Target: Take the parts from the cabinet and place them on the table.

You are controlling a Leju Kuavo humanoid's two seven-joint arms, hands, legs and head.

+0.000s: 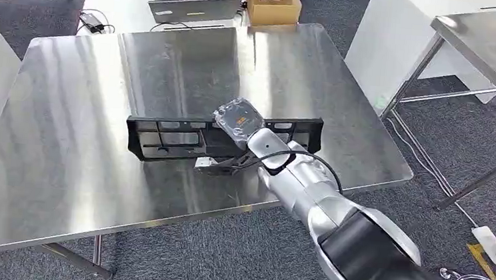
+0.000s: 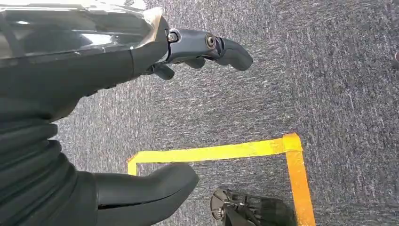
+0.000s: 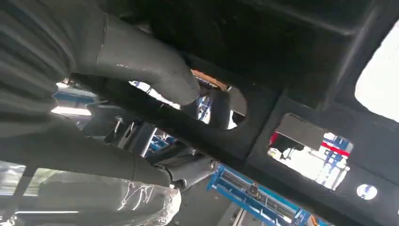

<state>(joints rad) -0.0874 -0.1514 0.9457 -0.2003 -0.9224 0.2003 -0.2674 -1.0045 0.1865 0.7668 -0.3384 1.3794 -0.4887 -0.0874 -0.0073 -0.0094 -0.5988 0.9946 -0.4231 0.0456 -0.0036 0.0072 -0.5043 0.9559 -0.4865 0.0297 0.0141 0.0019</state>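
The black frame part (image 1: 165, 135) stands on its long edge across the bench (image 1: 63, 165), near its front edge. The right hand (image 1: 236, 122) grips its middle (thumb hooked through an opening); the left hand (image 2: 141, 70) hangs loose over the floor, holding nothing.

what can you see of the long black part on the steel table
The black part is a long, narrow frame, apparently matte moulded plastic, with rectangular cut-outs, ribs and a raised back edge. It stretches across the near middle of the steel table, roughly parallel to the near edge, apparently resting on the tabletop. The right hand grips it a little right of its middle, hiding that stretch. In the right wrist view its openings show through, with the thumb pressed against a bar.
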